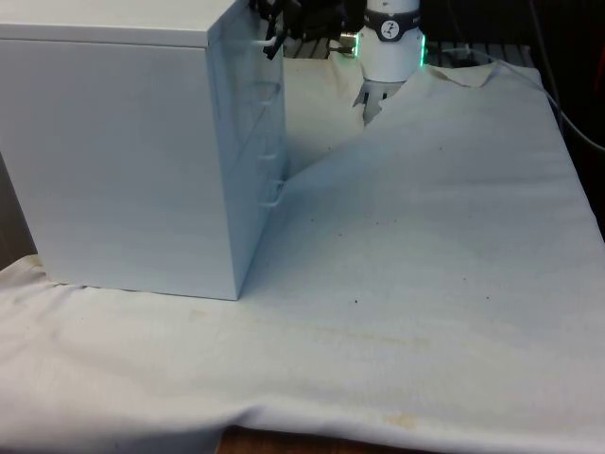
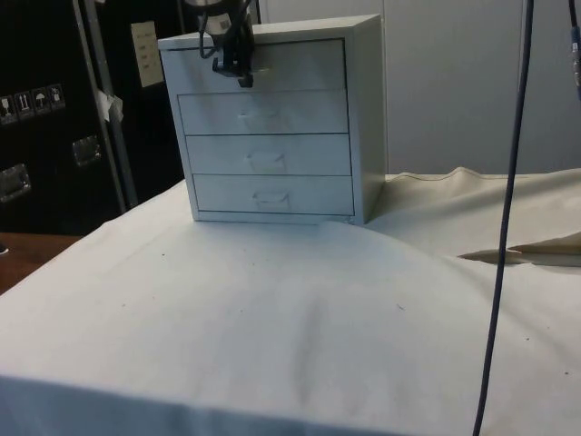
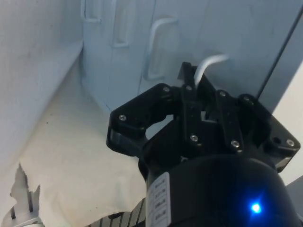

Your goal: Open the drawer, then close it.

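chest of drawers sits on the tabletop, upper centre of the side view, its front facing that camera. four drawers stacked, each with a small white handle. in the front view the chest takes the upper left of the frame and turns a plain side to the camera; the drawer fronts run along its right-hand face, handles just visible on edge.

top drawer looks flush with the carcass or very nearly so in the side view, can't tell if there's a small gap. the three drawers below sit flush.

gripper is at the top drawer's front, upper left of the side view, black body over the spot where the handle would be. in the front view it's at the top edge, gripper against the chest's upper right corner. wrist view: fingers clenched around the top drawer's white handle, whose loop pokes out just beyond them.

white cloth covers the tabletop, rumpled, with a raised fold near the far edge.
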{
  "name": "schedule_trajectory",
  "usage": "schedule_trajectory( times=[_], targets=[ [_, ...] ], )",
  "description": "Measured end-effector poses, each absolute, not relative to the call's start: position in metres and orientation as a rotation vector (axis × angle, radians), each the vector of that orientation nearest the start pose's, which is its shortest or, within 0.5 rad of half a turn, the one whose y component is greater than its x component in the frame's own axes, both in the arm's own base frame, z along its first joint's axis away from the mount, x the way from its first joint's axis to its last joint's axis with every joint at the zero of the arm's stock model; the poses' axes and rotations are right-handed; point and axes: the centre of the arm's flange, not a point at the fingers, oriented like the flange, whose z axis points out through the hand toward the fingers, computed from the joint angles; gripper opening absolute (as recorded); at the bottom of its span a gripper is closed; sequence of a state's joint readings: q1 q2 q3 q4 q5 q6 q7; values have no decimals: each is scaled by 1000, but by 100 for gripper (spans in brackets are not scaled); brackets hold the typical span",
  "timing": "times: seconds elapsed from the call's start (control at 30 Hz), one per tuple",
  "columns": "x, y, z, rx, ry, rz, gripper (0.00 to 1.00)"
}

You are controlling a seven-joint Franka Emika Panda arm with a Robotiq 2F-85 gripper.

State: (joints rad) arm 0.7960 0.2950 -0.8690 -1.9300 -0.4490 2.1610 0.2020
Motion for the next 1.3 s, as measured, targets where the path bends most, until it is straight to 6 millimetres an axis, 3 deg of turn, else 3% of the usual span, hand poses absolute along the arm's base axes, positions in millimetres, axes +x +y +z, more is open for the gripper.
schedule_trajectory(
  times=[0.33,0.8,1.3],
  targets=[
    [605,-39,403,2533,-11,66,0],
    [608,-8,415,2523,-27,64,0],
    [608,27,413,2492,-29,67,0]
  ],
)
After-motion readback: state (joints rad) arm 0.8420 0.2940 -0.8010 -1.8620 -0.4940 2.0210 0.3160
